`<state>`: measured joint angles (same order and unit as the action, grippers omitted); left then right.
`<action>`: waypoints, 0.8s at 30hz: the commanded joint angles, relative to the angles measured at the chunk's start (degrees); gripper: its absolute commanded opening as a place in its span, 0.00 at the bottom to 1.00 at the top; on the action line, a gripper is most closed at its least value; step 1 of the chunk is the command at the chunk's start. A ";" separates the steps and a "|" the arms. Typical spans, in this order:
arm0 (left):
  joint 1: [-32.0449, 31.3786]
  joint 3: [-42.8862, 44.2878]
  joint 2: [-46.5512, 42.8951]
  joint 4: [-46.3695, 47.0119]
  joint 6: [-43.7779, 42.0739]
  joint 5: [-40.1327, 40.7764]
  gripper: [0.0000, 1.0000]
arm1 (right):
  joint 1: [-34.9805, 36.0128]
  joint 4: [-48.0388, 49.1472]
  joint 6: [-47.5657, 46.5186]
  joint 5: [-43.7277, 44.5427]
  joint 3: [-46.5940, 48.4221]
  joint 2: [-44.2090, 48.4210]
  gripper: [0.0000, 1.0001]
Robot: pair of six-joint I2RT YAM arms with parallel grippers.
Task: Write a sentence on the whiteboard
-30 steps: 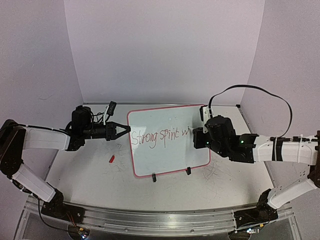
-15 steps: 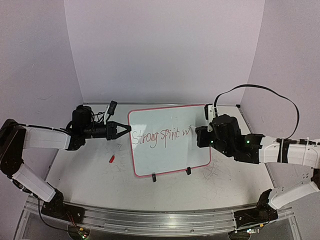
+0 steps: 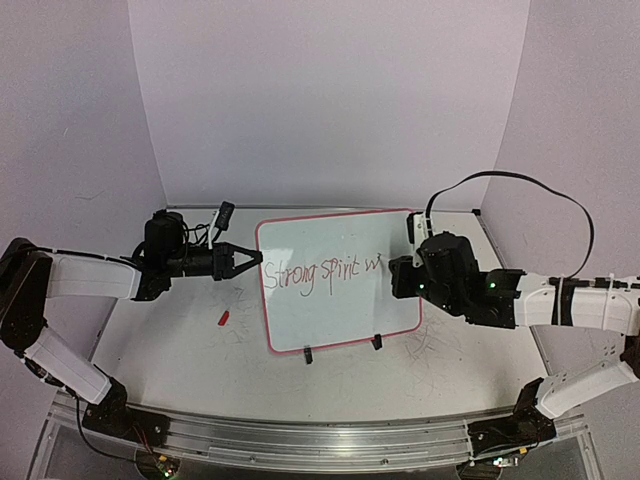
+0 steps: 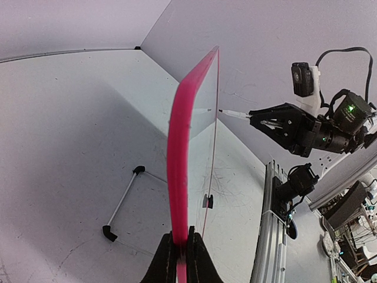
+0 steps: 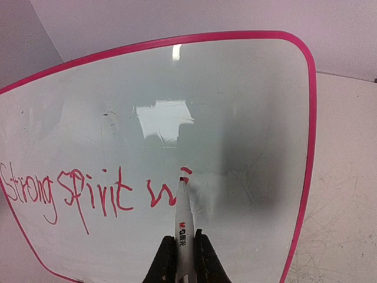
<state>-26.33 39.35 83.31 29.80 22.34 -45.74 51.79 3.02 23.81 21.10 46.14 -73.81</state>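
Note:
The whiteboard with a red-pink rim stands tilted on two black clip feet in the middle of the table. Red lettering on it reads "Strong spirit w" plus a short dash; it also shows in the right wrist view. My left gripper is shut on the board's left rim, seen edge-on in the left wrist view. My right gripper is shut on a white marker, its red tip at the board just under the dash.
A small red marker cap lies on the tabletop left of the board. A black and white wire stand lies behind the board. The right arm's black cable loops above it. Grey scuff scribbles mark the table at the right front.
The right gripper has shifted slightly right along the board and lifted a little, then eased back; the lettering has grown past "w". The left arm has not moved.

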 commanded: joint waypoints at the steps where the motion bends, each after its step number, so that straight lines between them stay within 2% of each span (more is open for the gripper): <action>1: -1.32 1.32 0.65 -2.40 -2.21 0.47 0.00 | -0.14 0.18 1.04 1.68 -0.51 -0.59 0.00; 24: -1.29 1.43 0.57 -2.82 -2.39 0.64 0.00 | 0.27 -1.91 5.36 -0.83 -2.97 -0.98 0.00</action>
<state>-26.33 39.35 83.31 29.39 22.33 -45.30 51.84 2.91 27.26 20.94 44.95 -75.37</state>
